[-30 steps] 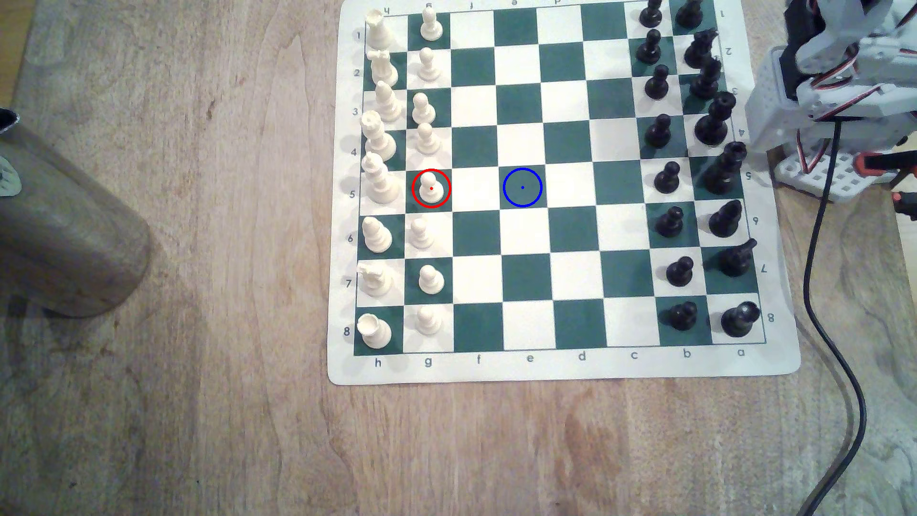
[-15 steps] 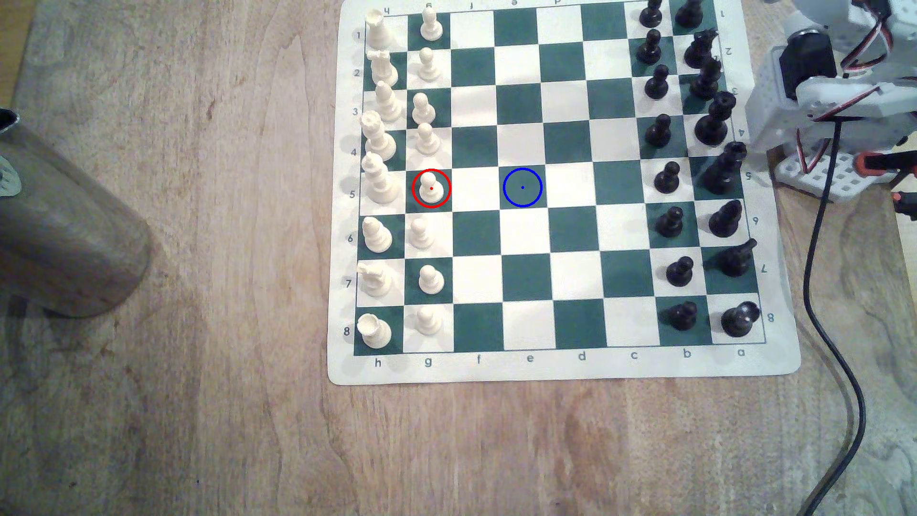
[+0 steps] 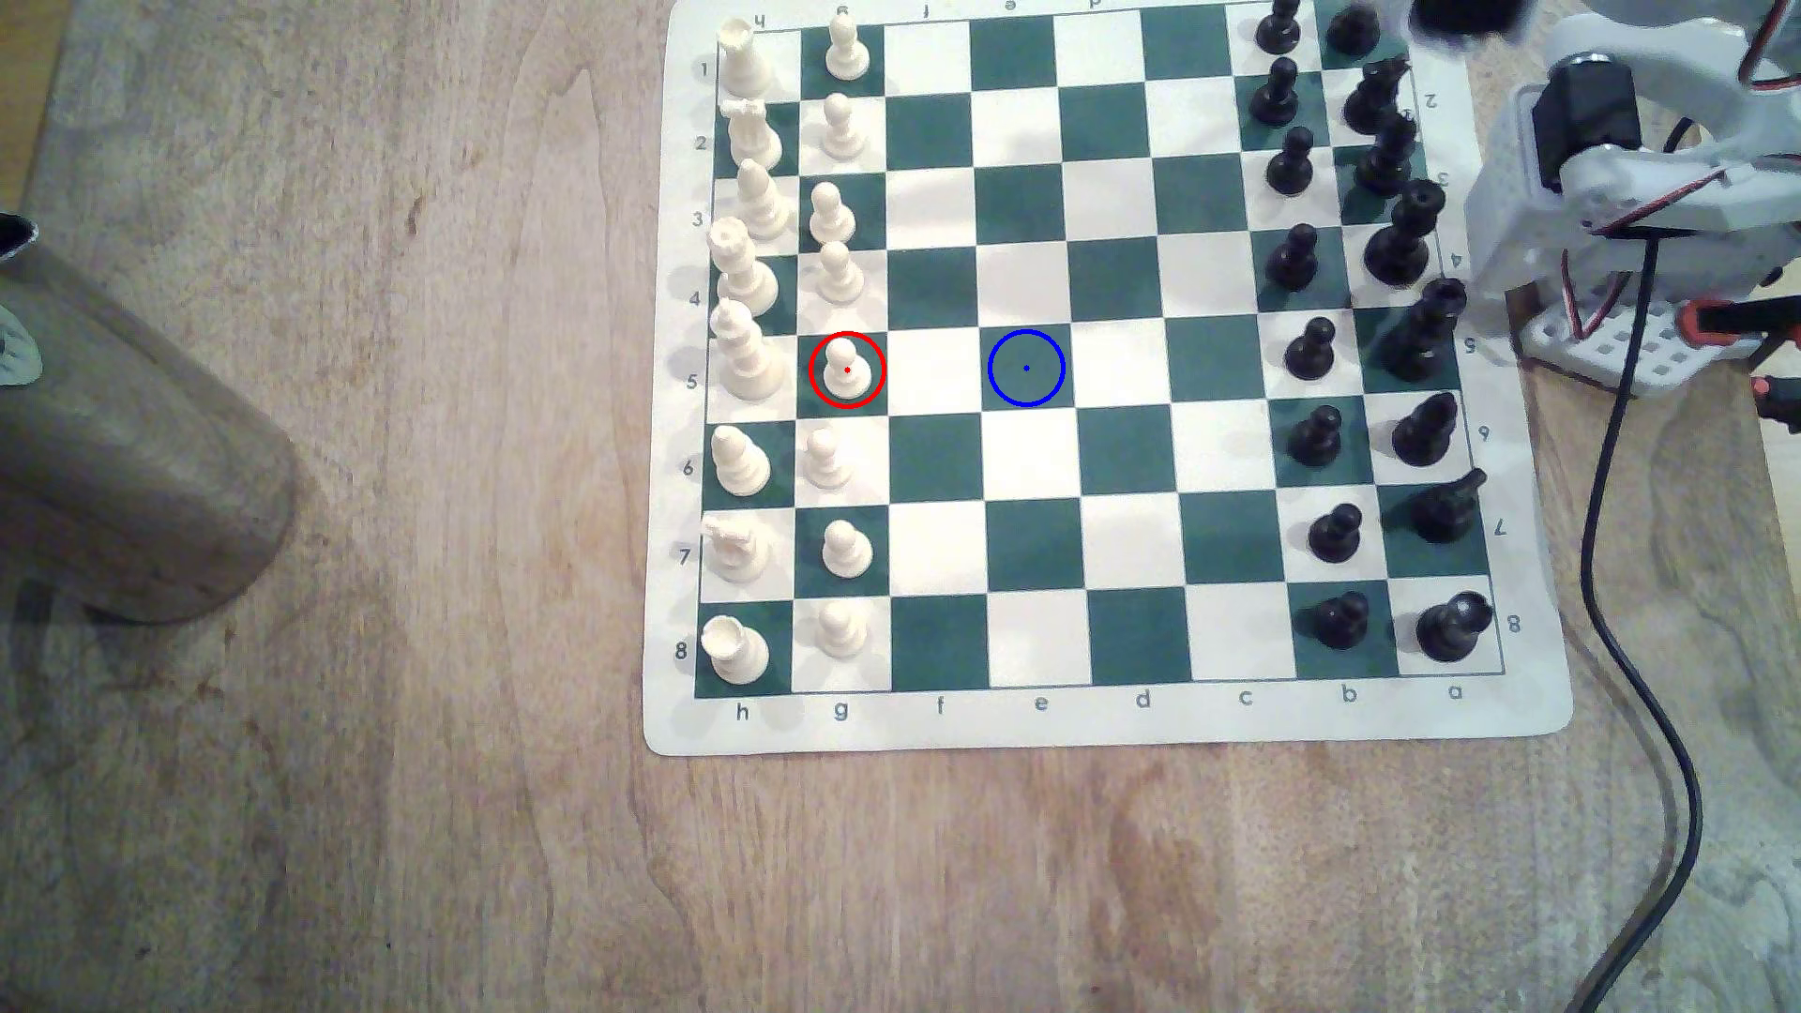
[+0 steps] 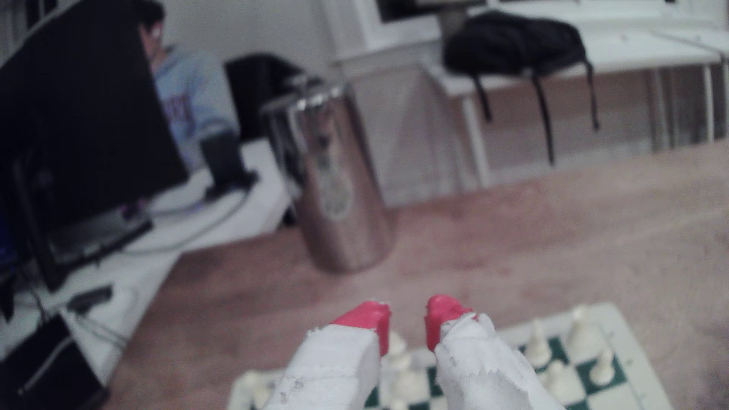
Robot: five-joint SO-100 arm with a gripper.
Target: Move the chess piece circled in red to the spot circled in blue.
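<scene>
The chess piece (image 3: 846, 373), a small cream pawn, stands inside a red ring on a green square at g5. Two squares toward the exterior view's right lies the spot (image 3: 1026, 368), a green square at e5 marked by a blue ring and dot, with nothing on it. My arm (image 3: 1647, 156) sits folded at the exterior view's upper right, off the board's edge and far from the pawn. In the wrist view my gripper (image 4: 408, 327) is open, a gap between its red-tipped, tape-wrapped fingers (image 4: 367, 319), held high and facing the cream pieces from afar.
The chessboard mat (image 3: 1111, 726) carries cream pieces along the exterior view's left columns and black pieces (image 3: 1311, 351) along its right. A metal cylinder (image 3: 127, 458) stands far left. A black cable (image 3: 1647, 701) runs down the right side. A person (image 4: 185, 98) sits beyond the table.
The arm's upper links have swung lower and across at the exterior view's upper right. The pawn and all other pieces have stayed put.
</scene>
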